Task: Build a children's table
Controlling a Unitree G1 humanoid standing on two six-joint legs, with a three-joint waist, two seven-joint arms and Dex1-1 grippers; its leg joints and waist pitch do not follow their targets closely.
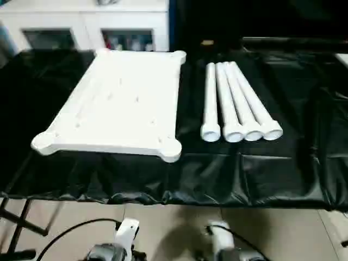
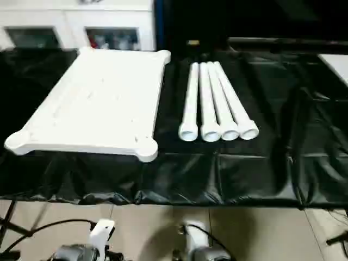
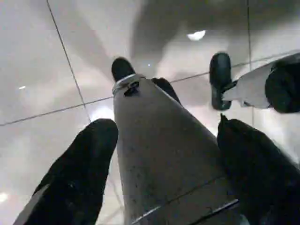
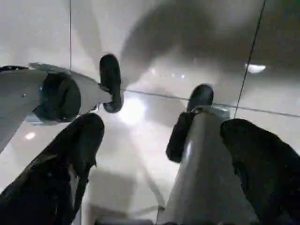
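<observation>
The white tabletop (image 1: 122,103) lies flat on the left half of the black-covered work table, with rounded sockets at its corners. To its right, several long white tubular legs (image 1: 234,103) lie side by side, open ends toward me. My silver forearms (image 1: 122,239) hang low, below the table's front edge. In the left wrist view my left gripper (image 3: 164,126) is open above the tiled floor, its black fingers (image 3: 89,154) wide apart with nothing held. The right gripper (image 4: 164,124) is open too, fingers (image 4: 79,145) spread and holding nothing. Both are well short of the parts.
A black sheet (image 1: 244,174) covers the work table and drapes over its front edge. A white glass-doored cabinet (image 1: 87,27) stands behind at the back left. A black cable (image 1: 70,231) and a dark frame strut (image 1: 16,217) lie near the floor at the lower left.
</observation>
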